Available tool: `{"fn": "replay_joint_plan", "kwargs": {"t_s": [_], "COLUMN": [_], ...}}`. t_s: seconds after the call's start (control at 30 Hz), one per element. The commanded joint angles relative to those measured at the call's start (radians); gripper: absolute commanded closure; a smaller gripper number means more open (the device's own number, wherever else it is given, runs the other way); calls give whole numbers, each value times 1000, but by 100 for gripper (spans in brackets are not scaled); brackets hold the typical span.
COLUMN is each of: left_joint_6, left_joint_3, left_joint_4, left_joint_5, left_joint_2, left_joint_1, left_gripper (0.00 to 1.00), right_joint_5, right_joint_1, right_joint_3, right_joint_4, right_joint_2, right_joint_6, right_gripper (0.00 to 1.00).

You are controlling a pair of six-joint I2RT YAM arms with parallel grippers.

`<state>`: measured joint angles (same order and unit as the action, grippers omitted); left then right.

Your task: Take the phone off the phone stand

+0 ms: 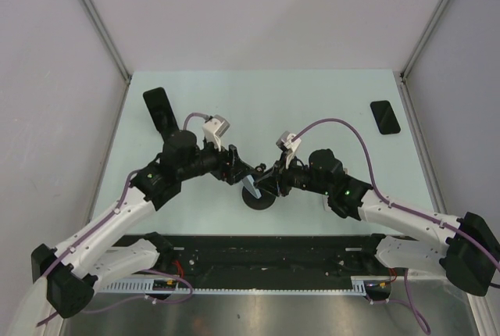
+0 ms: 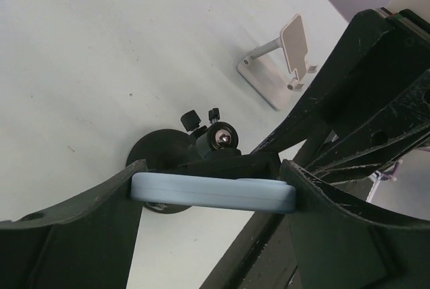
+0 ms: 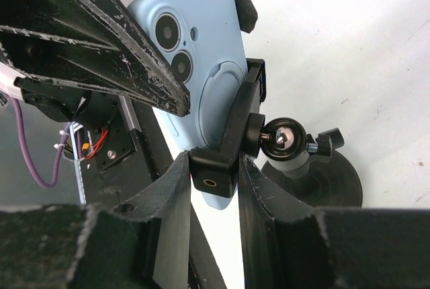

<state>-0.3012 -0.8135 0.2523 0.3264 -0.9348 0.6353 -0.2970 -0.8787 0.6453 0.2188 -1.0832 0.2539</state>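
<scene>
**Both grippers locked on, phone yet to leave the cradle**

The left gripper (image 2: pixel 213 191) is narrowed onto the blue phone (image 3: pixel 195 67), one finger on each long edge, gripping it across its width. That is the hold you want for drawing it out of the cradle. The right gripper (image 3: pixel 213 171) is pinched tight on the clamp bracket (image 3: pixel 232 124) of the black phone stand (image 3: pixel 329 181), apparently pinning it so the base does not come along when the phone is pulled.

The phone sits in that bracket, tilted, camera lenses facing the right wrist. The task looks set up but not done.

Moving outward over the table (image 1: pixel 312 94) from overhead: one dark phone (image 1: pixel 384 117) lies flat at 2 o'clock from the stand, well apart. Another dark slab (image 1: pixel 160 109), likely a phone too, lies at 10 o'clock beside the left arm. In the left wrist view a white stand (image 2: pixel 282 60) sits empty at 2 o'clock from the black base.

The count: two grippers, both occupied; two stands; one blue phone; two dark ones.
</scene>
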Motion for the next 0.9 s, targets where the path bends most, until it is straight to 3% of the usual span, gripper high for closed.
{"fn": "replay_joint_plan", "kwargs": {"t_s": [0.0, 0.47, 0.73, 0.87], "left_joint_6": [103, 143, 79, 27], "left_joint_3": [-61, -64, -96, -95], "left_joint_4": [-91, -88, -119, -172], "left_joint_5": [-101, -24, 218, 249], "left_joint_2": [90, 143, 111, 103], "left_joint_1": [-69, -88, -86, -50], "left_gripper": [100, 100, 100, 100], "right_joint_5": [50, 75, 139, 147], "right_joint_1": [34, 35, 24, 7], "right_joint_3": [-27, -27, -26, -26], "right_joint_4": [-139, -153, -124, -81], "right_joint_2": [0, -11, -26, -50], "right_joint_6": [-25, -39, -31, -25], "right_gripper": [100, 100, 100, 100]}}
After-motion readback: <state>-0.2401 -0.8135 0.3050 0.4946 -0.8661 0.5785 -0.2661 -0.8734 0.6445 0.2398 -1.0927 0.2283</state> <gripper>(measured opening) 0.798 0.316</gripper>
